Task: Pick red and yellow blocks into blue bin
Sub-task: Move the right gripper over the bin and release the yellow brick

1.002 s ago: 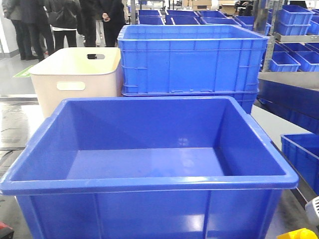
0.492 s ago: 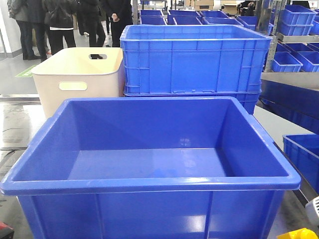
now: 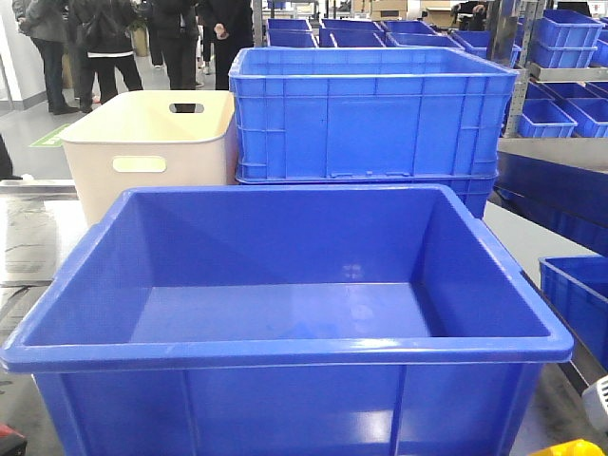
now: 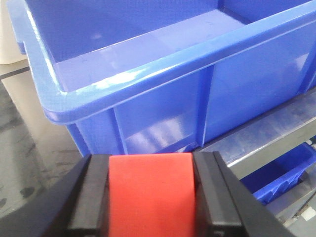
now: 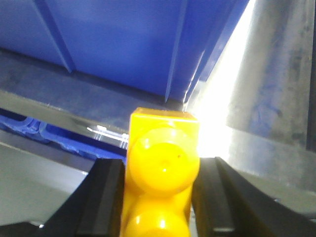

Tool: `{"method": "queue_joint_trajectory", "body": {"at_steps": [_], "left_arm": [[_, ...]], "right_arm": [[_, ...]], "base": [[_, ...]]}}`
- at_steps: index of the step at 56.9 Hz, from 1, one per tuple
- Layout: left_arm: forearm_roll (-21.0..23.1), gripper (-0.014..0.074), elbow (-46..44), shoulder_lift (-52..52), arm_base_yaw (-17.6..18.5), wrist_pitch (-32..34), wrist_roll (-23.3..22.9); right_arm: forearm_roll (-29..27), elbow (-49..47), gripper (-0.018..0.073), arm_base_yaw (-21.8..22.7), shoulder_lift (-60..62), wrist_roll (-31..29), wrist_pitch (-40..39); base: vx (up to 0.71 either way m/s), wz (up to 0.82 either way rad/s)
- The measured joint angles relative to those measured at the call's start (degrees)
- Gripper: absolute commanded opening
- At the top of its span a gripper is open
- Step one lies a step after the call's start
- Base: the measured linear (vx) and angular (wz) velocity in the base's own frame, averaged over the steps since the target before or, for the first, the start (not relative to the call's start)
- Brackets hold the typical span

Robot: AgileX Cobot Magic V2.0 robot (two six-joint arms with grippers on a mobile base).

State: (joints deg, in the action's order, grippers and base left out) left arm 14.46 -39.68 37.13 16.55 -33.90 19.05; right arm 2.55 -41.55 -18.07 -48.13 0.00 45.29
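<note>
The blue bin (image 3: 285, 353) fills the front view, and its inside looks empty. In the left wrist view its rolled rim (image 4: 148, 79) lies just ahead of and above my left gripper (image 4: 150, 165). That gripper is shut on the plain red block (image 4: 150, 197), both black fingers pressed to its sides. My right gripper (image 5: 159, 168) is shut on the yellow studded brick (image 5: 163, 148), low beside the bin's outer wall (image 5: 113, 44). In the front view only a sliver of the yellow brick (image 3: 570, 448) shows, at the bottom right corner outside the bin.
A cream tub with handle slots (image 3: 152, 142) stands behind the bin on the left. A ribbed blue crate (image 3: 370, 114) stands behind it on the right. More blue crates (image 3: 579, 304) sit on shelves to the right, and people (image 3: 104, 47) stand at the far left.
The yellow brick's tip at the bottom right of the front view has sunk lower in frame. The view shifted slightly, and the people in the background moved.
</note>
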Motion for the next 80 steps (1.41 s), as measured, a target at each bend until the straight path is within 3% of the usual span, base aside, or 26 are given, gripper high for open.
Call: {"method": "queue_joint_trajectory", "body": {"at_steps": [11,22,44,58,69,80], "left_arm": [[0.0,0.0264,0.0,0.0,0.0,0.0,0.0],[0.0,0.0264,0.0,0.0,0.0,0.0,0.0],[0.0,0.0264,0.0,0.0,0.0,0.0,0.0],[0.0,0.0264,0.0,0.0,0.0,0.0,0.0],[0.0,0.0264,0.0,0.0,0.0,0.0,0.0],[0.0,0.0264,0.0,0.0,0.0,0.0,0.0]], "right_arm": [[-3.0,-7.9,0.021,0.0,3.2,-1.4,4.0],[-6.0,-19.7,0.021,0.0,1.7,-6.7,4.1],[-6.2,-37.2,0.0211,0.0,-24.4,-7.8,-2.3],[-6.2,-42.6,0.0234,0.0,-36.1,-7.8,-2.4],[-6.2,-42.9,0.031,0.0,-40.9,-8.1,-2.7],[-6.2,-42.9,0.0521,0.0,-42.2,-8.2,-2.9]], "base": [[0.0,0.0],[0.0,0.0],[0.0,0.0],[0.0,0.0],[0.0,0.0],[0.0,0.0]]}}
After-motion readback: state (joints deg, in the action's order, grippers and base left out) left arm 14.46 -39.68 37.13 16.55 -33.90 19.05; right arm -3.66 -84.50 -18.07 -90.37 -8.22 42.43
